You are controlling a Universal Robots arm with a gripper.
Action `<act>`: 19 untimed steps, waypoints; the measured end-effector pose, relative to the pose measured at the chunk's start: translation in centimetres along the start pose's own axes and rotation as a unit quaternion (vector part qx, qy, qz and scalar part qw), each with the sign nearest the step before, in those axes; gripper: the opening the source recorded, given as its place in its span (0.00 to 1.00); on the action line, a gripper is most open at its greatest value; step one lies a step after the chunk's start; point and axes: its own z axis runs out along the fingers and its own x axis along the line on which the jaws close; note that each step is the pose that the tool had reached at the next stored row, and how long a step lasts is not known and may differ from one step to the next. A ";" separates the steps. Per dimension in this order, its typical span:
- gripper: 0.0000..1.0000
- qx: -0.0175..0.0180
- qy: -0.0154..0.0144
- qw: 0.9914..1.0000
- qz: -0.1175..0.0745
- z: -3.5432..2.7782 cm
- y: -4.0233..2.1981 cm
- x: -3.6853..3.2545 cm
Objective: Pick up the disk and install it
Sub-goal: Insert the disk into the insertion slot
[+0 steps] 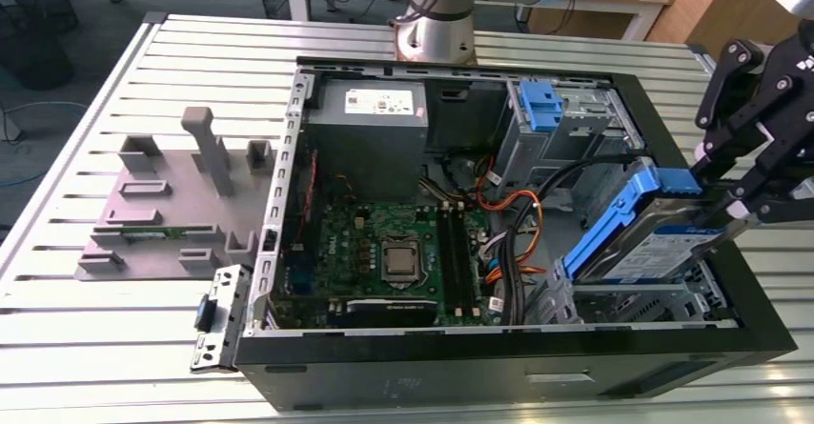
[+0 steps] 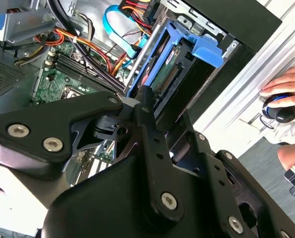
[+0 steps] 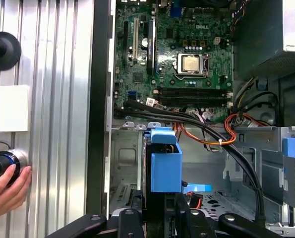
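The black linkage gripper was clenched on the upper end of the flat silver-grey disk, a drive with a white-and-blue label and blue plastic side rails, as I watched from the remote console. In the second wrist view the gripper had one black finger pressed against the disk at its blue rail.

The disk hung tilted, not flat. Its high end was toward the exterior view's right and its low end dipped inside the open black tower computer case, just above the bare metal drive cage. I could not tell whether the low end touched the cage.

By my reading the pick-up was done and the install was only partly done. The disk was off the table and at the bay, but not yet lying level or seated in it.

Further out, black and orange cables ran close beside the disk, and past them lay the green motherboard and the grey boxy power supply. A grey plastic fixture stood on the slatted aluminium table, well apart from the work. In the first wrist view a person's hand rested on the table outside the case.
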 end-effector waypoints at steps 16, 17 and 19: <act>0.35 0.000 0.000 1.000 0.000 1.77 -0.11 0.04; 0.35 0.000 0.000 1.000 0.000 1.95 -0.12 0.04; 0.35 0.000 0.000 1.000 0.000 2.31 -0.14 0.05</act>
